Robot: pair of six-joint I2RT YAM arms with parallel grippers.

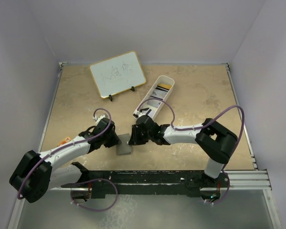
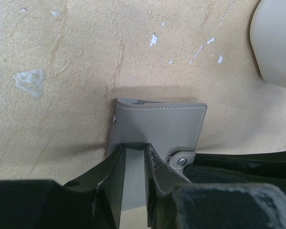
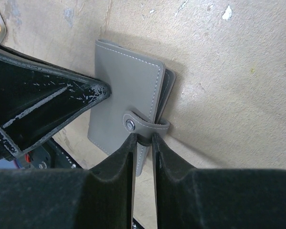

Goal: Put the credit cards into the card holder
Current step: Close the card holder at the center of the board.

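Robot lab test cell, plain lilac walls (image 1: 24, 28) boxing a beige table (image 1: 200, 95), arms (image 1: 181, 135) on metal rail (image 1: 248, 179).

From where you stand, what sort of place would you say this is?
Probably a robot lab test cell: plain walls box in a beige tabletop, two arms are bolted to a rail, beside a small whiteboard and tray.

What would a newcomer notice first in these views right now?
Both arms meet over the grey card holder at the table's near centre. The left gripper presses on its face, and the right gripper pinches its snap tab, which is fastened shut. Behind them, the credit cards lie in the long white tray.
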